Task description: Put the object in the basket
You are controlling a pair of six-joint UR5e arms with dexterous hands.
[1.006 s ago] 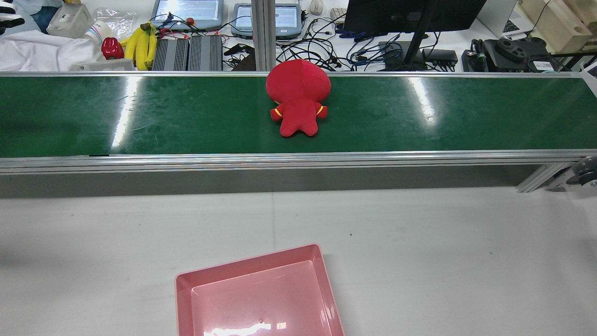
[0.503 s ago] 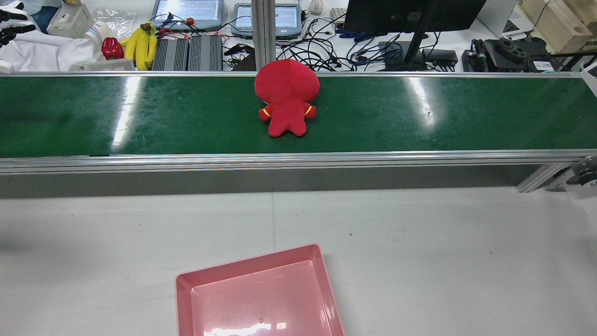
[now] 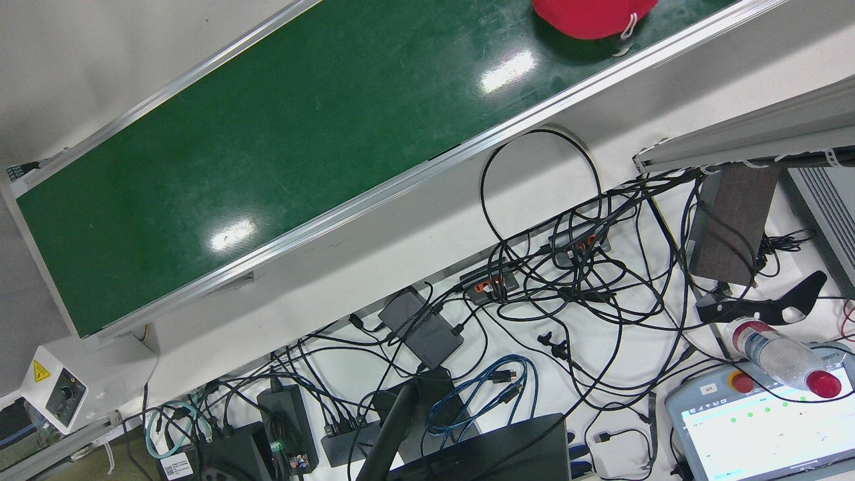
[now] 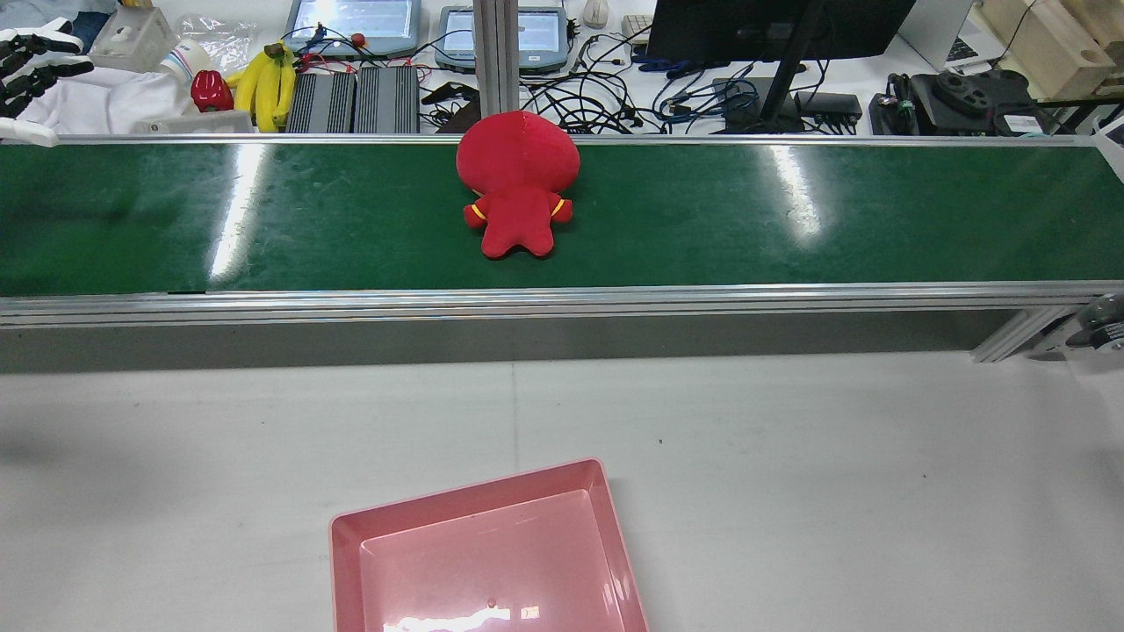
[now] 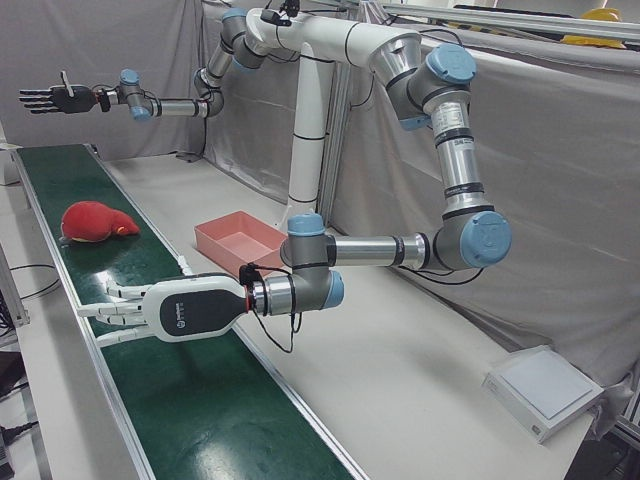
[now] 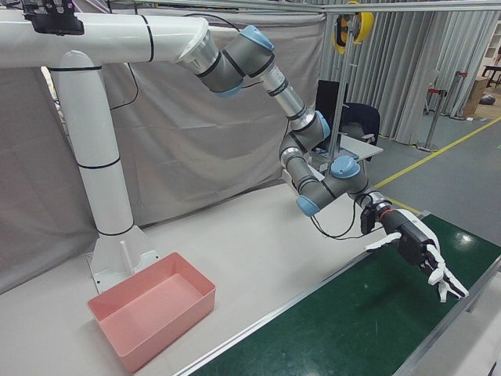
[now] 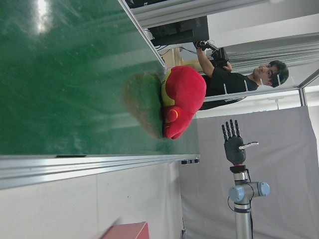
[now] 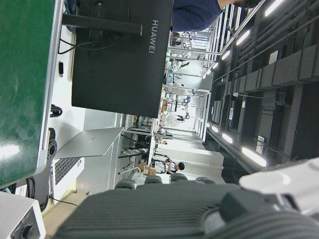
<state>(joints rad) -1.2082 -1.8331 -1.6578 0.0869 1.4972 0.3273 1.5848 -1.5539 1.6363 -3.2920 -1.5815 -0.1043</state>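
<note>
A red plush toy [image 4: 518, 180] lies on the green conveyor belt [image 4: 790, 219]; it also shows in the front view [image 3: 588, 17], the left-front view [image 5: 92, 222] and the left hand view [image 7: 182, 97]. The pink basket [image 4: 474, 491] stands on the white table in front of the belt and holds nothing. My left hand [image 5: 150, 310] is open, fingers spread, low over the belt well short of the toy; in the rear view [image 4: 35, 66] it shows at the far left. My right hand [image 6: 419, 254] is open over the belt's other end, far from the toy [image 5: 55, 98].
Behind the belt is a cluttered bench with a monitor [image 4: 773, 26], cables, bananas [image 4: 263, 83] and tablets. A person [image 7: 249, 79] stands beyond the belt. The basket also shows near the arms' pedestal [image 6: 149, 313]. Wide white table lies between belt and basket.
The plush toy has travelled to the left along the belt in the rear view. My left hand has come further into that view at the top left.
</note>
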